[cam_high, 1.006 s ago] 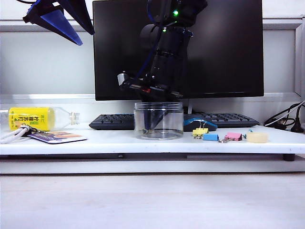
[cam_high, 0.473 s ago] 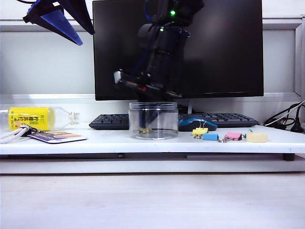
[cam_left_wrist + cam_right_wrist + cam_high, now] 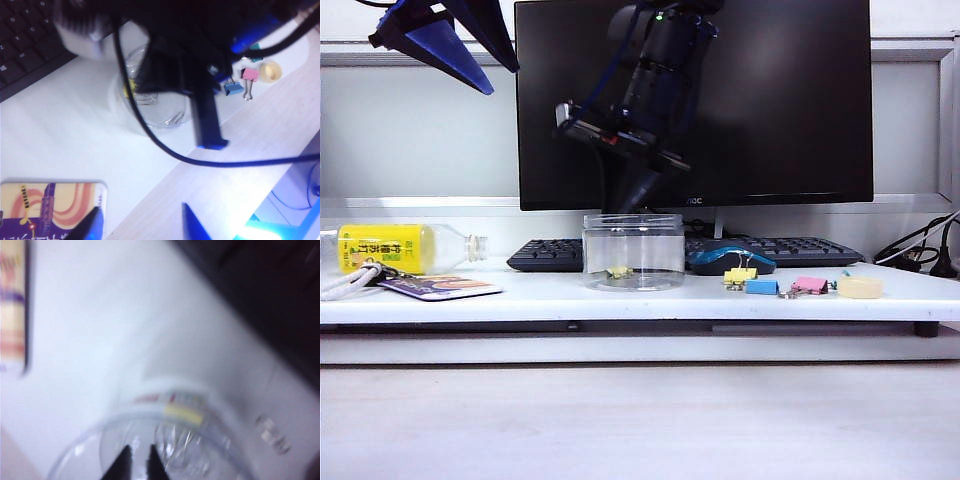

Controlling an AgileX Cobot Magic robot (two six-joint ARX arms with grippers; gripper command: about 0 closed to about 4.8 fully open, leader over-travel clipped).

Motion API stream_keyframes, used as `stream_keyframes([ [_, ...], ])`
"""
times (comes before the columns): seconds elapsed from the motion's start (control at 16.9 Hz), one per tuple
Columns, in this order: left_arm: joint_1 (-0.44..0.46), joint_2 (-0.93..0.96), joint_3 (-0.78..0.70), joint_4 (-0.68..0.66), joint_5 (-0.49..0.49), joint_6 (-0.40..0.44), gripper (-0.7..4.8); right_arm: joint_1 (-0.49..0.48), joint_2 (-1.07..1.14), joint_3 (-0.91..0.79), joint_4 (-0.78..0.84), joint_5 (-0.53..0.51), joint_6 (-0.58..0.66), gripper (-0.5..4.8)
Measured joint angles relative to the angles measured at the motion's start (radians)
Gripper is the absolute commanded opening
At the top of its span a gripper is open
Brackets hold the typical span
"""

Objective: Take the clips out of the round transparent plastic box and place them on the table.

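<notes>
Though light, the small pale-yellow binder clip (image 3: 618,271) in the round transparent plastic box (image 3: 633,252) is slippery; pinch its wire handles. At twelve o'clock above, the right gripper (image 3: 137,459) is nearly closed, empty; the left gripper (image 3: 140,225), ten o'clock, gapes.

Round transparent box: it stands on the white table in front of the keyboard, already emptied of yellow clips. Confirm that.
Not emptied. The exterior view shows a yellow clip inside the round transparent box, which stands on the white table in front of the keyboard.

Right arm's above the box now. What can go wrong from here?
1. A clip lies in the box while the right end effector hangs above it, nothing visibly held: possibly a missed grasp.
2. The left end effector is open, high at left, so nothing steadies the box; another dip may drag or tip it.
</notes>
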Motion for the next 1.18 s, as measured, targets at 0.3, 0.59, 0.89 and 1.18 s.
stream_keyframes([
  [0.3, 0.0, -0.002, 0.0, -0.009, 0.0, 0.008, 2.1, -0.001, 0.004, -0.002, -0.082, -0.004, 0.0, 1.09],
  [0.59, 0.0, -0.002, 0.0, -0.01, 0.001, 0.008, 2.1, -0.002, 0.023, -0.002, -0.082, 0.0, 0.003, 1.54],
  [0.89, 0.0, -0.002, 0.0, -0.013, 0.002, 0.008, 2.1, -0.002, 0.06, -0.002, -0.079, 0.015, 0.005, 1.54],
  [1.18, 0.0, -0.002, 0.0, -0.016, 0.025, 0.008, 2.1, -0.013, 0.076, -0.002, -0.069, 0.042, 0.019, 1.54],
])
